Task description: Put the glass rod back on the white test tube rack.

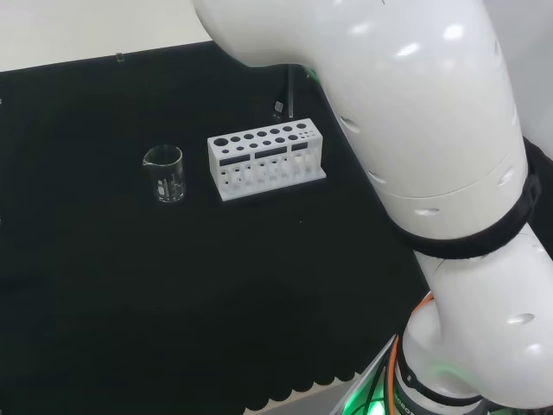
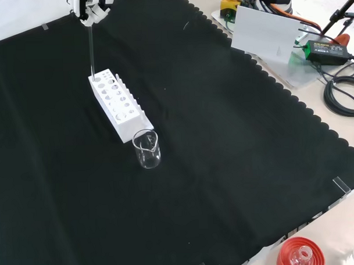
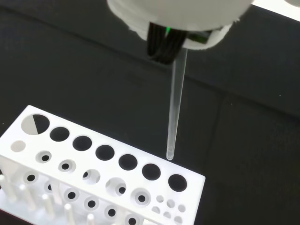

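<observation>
In the head view, the white test tube rack point(image 1: 266, 162) stands right of a small glass beaker point(image 1: 164, 174); the arm's links cover most of what hangs above the rack's right end.

In the front view, the hand point(image 2: 86, 9) pinches the glass rod point(image 2: 91, 49) upright, its tip at the rack's far end point(image 2: 119, 104). A tilt in the grip could send the tip onto the plate.

In the wrist view, the rod point(image 3: 175, 105) hangs over the rack's edge point(image 3: 112, 164), at the end holes. Lowered as it stands, it would likely miss every hole, strike the rim or pass outside.
</observation>
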You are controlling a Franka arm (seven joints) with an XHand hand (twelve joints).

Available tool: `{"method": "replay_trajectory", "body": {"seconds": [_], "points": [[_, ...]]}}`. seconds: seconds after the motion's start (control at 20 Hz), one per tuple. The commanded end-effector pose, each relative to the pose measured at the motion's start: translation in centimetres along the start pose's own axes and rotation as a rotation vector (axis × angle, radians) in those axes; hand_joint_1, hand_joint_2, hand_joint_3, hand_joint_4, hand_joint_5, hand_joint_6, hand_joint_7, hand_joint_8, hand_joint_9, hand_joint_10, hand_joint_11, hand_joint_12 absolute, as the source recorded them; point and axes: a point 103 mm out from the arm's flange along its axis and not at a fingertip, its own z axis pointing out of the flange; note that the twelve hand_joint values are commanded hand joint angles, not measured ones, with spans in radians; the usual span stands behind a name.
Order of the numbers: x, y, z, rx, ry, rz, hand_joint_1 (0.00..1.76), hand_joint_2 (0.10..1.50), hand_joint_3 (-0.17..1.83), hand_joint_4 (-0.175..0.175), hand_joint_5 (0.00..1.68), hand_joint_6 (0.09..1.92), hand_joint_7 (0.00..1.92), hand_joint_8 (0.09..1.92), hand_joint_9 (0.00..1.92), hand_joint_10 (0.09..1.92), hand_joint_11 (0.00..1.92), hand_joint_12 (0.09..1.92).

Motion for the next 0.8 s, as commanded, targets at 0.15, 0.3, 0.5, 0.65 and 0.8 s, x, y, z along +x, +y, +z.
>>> {"method": "replay_trajectory", "body": {"seconds": [0.15,0.3,0.5,0.65,0.8], "points": [[0.7,-0.2,-0.3,0.007,-0.010,-0.004,1.33,0.62,0.75,-0.175,1.21,0.58,1.35,0.83,1.71,0.62,1.62,0.75],[1.0,-0.3,-0.1,0.012,-0.007,-0.006,1.33,0.62,0.75,-0.175,1.21,0.58,1.35,0.83,1.71,0.62,1.62,0.75],[1.1,-0.6,0.4,0.021,-0.003,-0.007,1.33,0.62,0.75,-0.175,1.21,0.58,1.35,0.83,1.71,0.63,1.62,0.75],[1.0,-0.7,0.7,0.023,0.002,-0.006,1.33,0.62,0.75,-0.175,1.21,0.58,1.35,0.83,1.71,0.63,1.62,0.75],[0.9,-0.8,0.9,0.026,0.005,-0.003,1.33,0.62,0.75,-0.175,1.21,0.58,1.35,0.83,1.71,0.63,1.62,0.75]]}}
